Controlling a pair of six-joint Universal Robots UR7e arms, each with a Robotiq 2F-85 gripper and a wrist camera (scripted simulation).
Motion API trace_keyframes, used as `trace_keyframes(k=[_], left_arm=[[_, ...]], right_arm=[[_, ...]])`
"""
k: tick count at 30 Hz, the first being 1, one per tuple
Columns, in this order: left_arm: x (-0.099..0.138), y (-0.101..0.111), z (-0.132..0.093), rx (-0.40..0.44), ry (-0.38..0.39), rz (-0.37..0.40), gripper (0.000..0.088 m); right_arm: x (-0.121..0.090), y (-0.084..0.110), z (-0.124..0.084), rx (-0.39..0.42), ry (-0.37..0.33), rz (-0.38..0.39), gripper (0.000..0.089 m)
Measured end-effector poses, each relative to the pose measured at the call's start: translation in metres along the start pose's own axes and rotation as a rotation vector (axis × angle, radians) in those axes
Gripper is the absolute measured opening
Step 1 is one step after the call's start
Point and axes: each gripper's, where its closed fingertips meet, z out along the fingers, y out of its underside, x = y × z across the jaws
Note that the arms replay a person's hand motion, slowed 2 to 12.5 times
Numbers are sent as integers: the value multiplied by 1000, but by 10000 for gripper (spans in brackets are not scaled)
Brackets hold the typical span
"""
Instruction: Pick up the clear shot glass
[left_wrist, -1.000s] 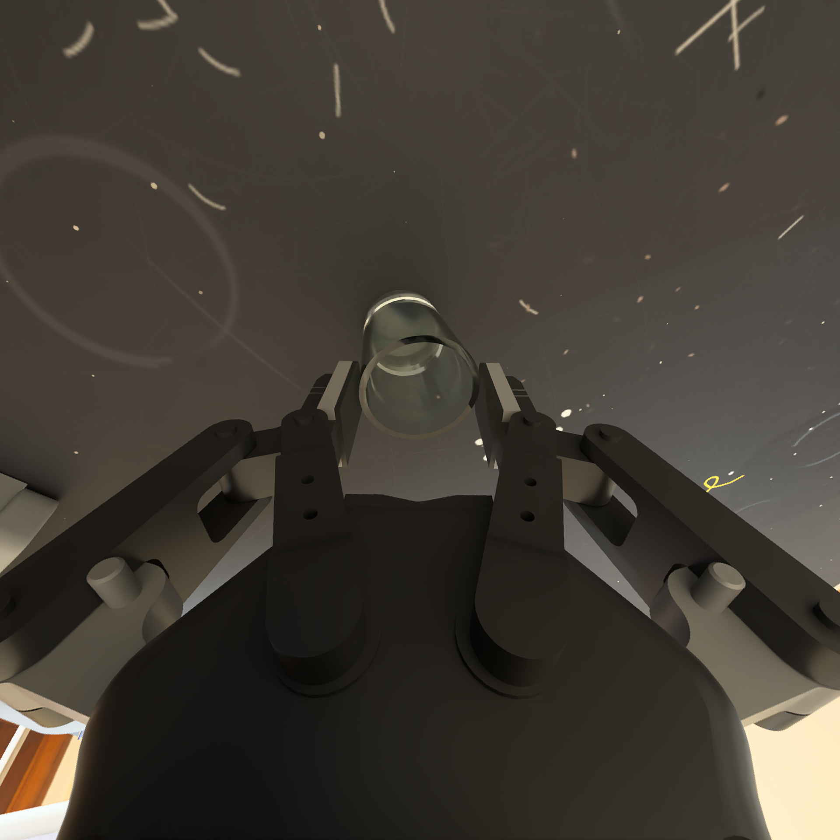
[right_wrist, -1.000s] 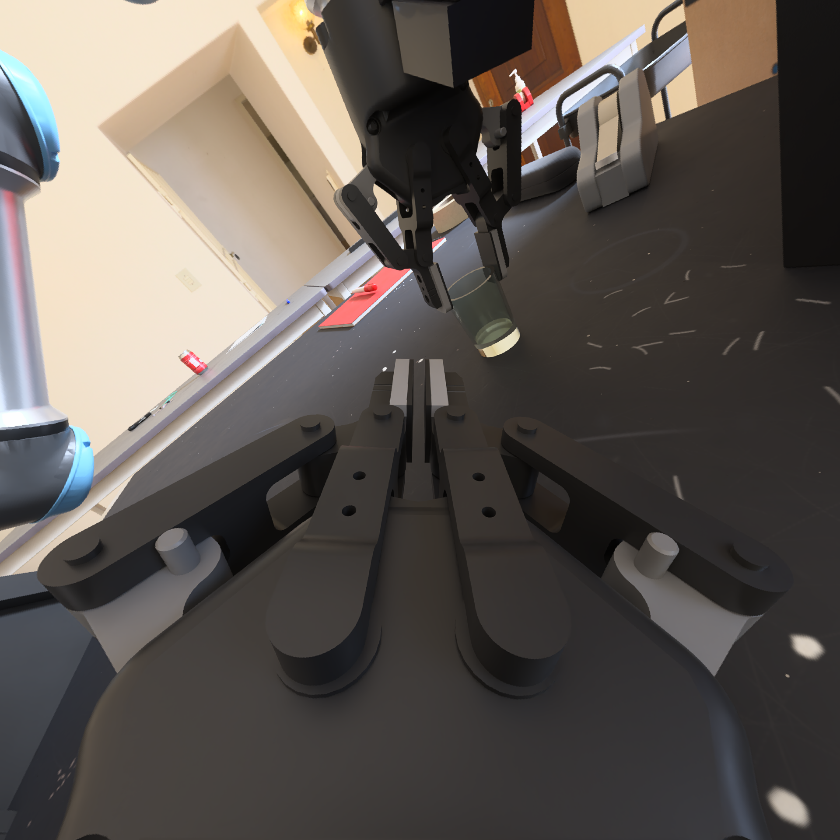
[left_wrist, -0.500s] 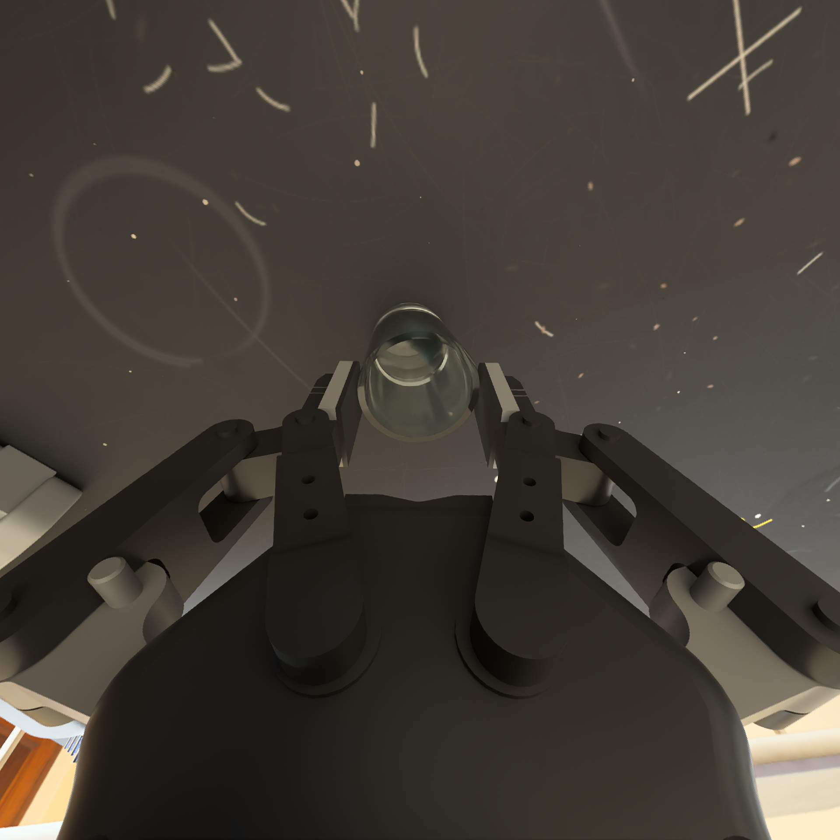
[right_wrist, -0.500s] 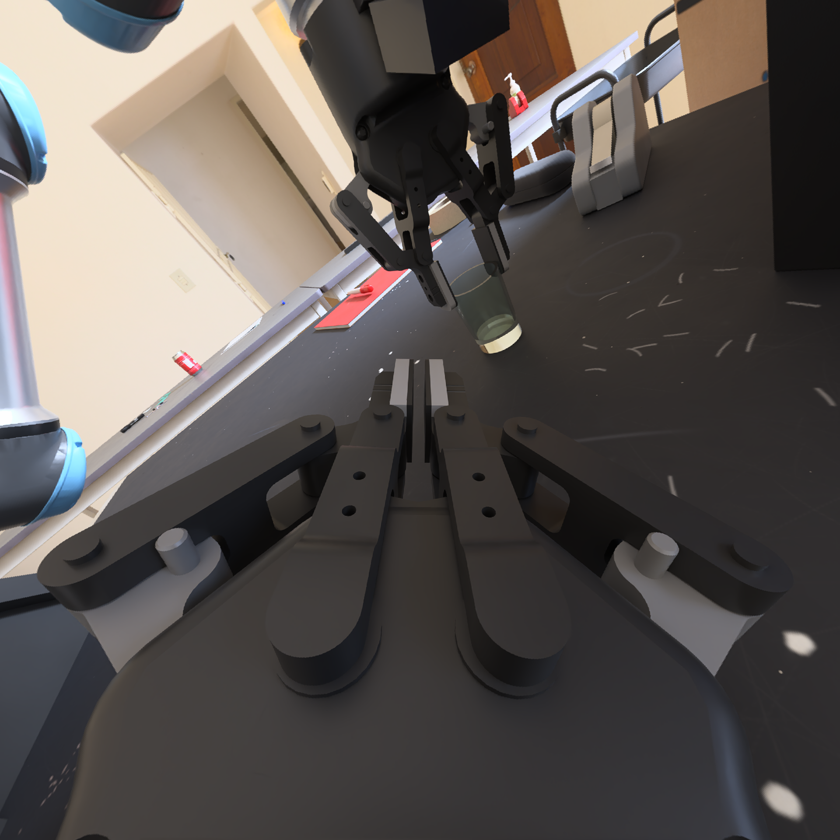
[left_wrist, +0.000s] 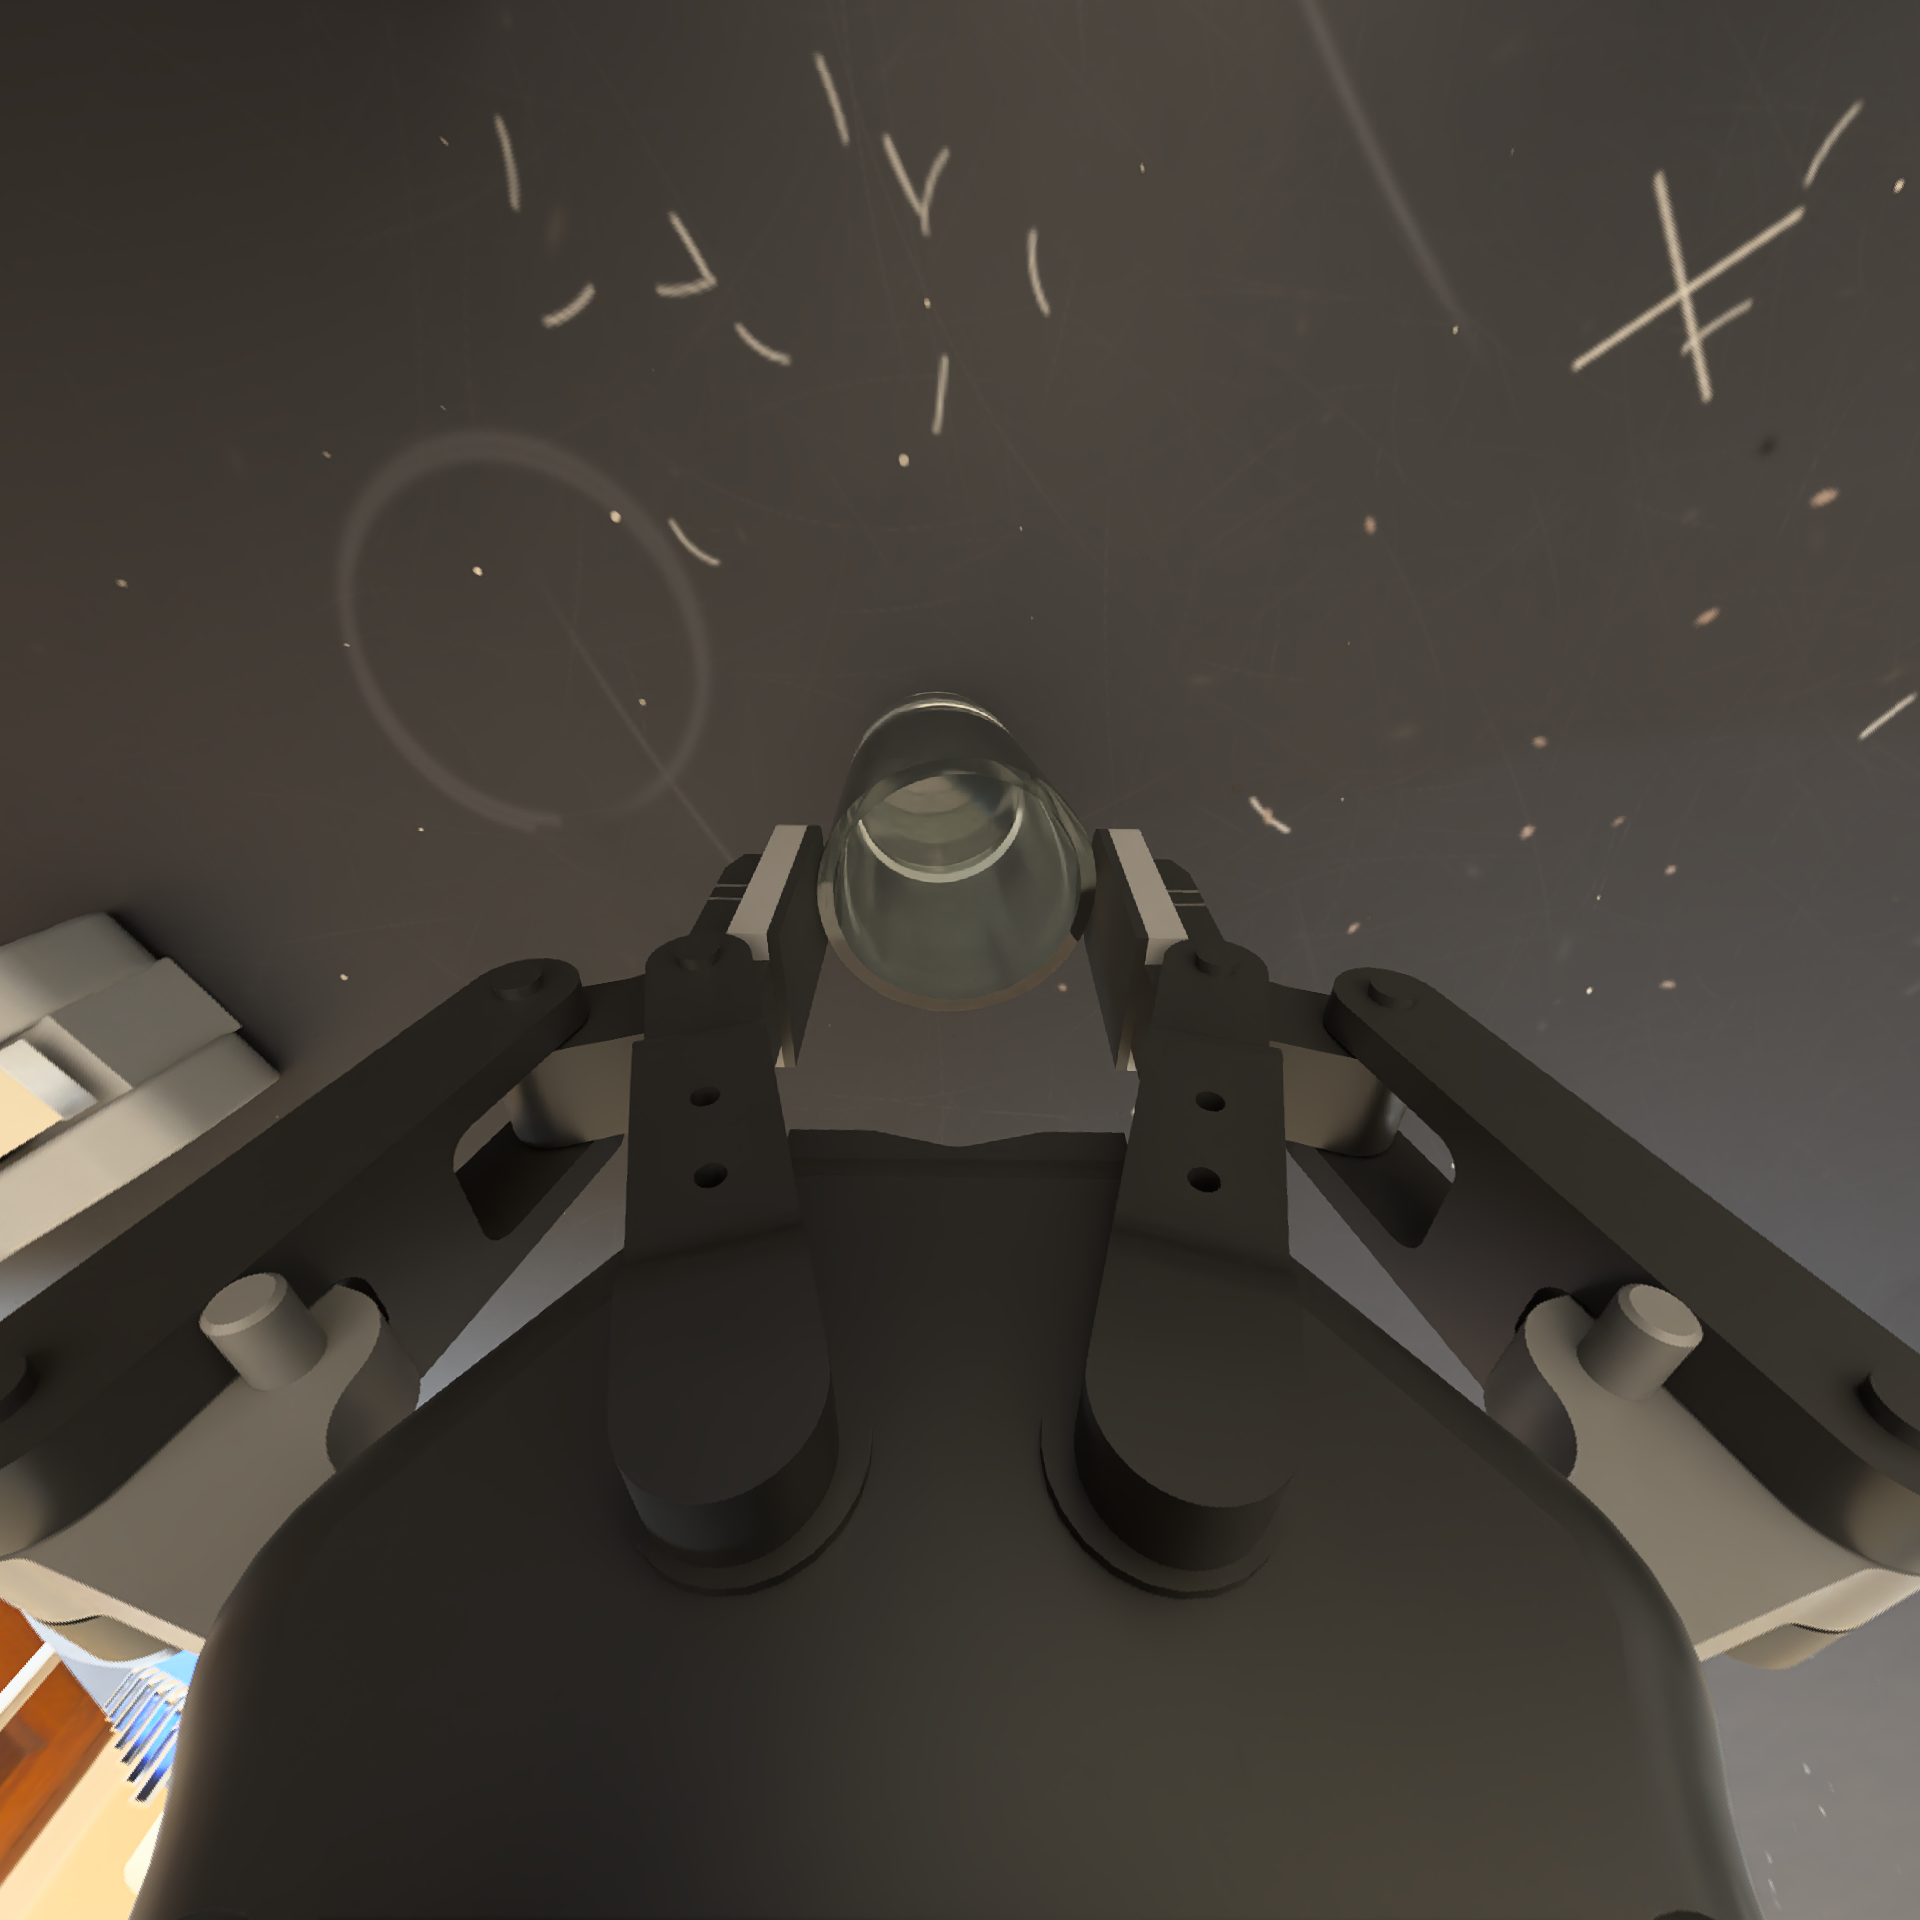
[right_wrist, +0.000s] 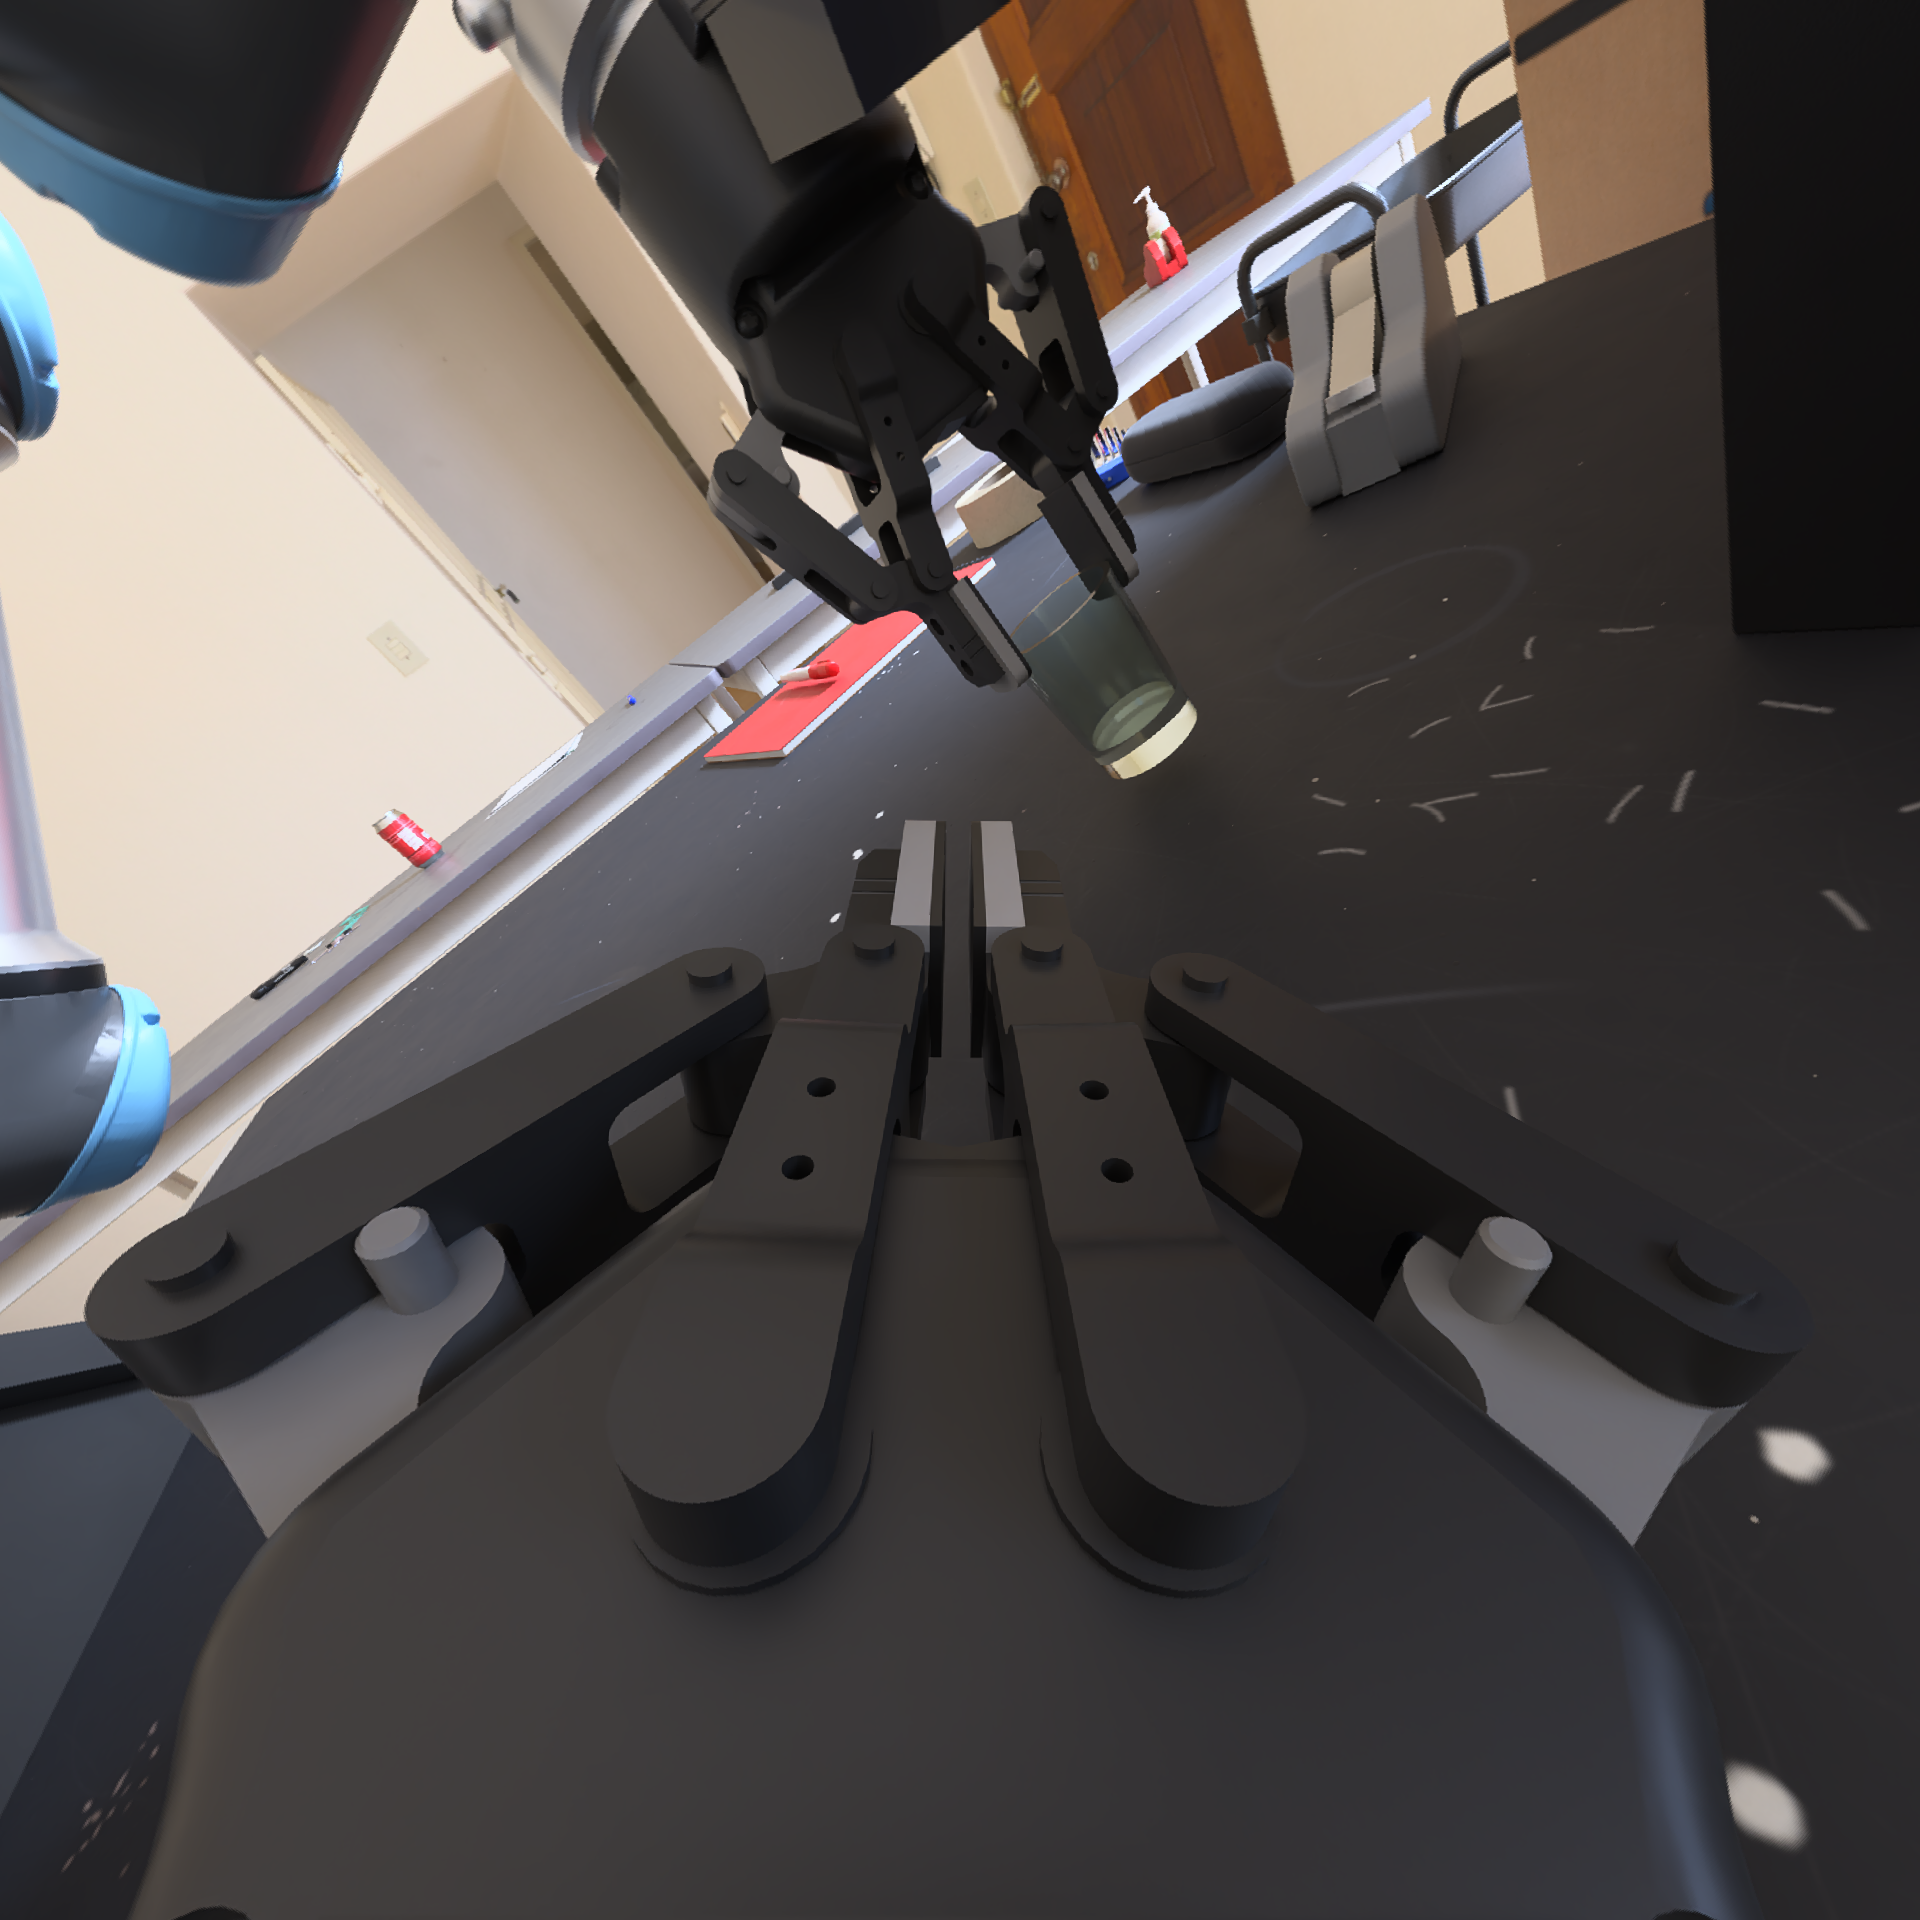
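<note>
The clear shot glass (left_wrist: 951, 883) sits between the two pads of my left gripper (left_wrist: 954, 894), which is shut on it near the rim. In the right wrist view the glass (right_wrist: 1101, 675) hangs tilted in the left gripper (right_wrist: 1044, 613), its thick base lifted off the dark table (right_wrist: 1558, 935). My right gripper (right_wrist: 958, 868) is shut and empty, low over the table, in front of the glass and apart from it.
The table top (left_wrist: 1351, 520) is black with chalk-like scratches and a faint ring. A grey bracket-shaped object (right_wrist: 1366, 384) and a dark oval case (right_wrist: 1205, 421) stand at the far edge. A tall black box (right_wrist: 1818, 312) stands at the right.
The left gripper has risen with the shot glass and tilted it; the glass's base has come off the table. The right gripper has stayed shut and moved slightly.
</note>
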Motion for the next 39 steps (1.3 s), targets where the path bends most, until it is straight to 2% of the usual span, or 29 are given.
trace_keyframes(k=[9,18,31,39], left_arm=[[3,-11,-10,150,-89,-58,451],[10,-25,-22,328,-200,-121,451],[29,-42,-38,583,-337,-231,451],[41,-44,-45,683,-427,-279,451]], right_arm=[[1,-5,-3,20,25,-16,42],[-1,-13,-7,5,55,-11,40],[-16,-45,-11,14,112,-25,37],[-28,-59,-11,-28,156,-77,41]])
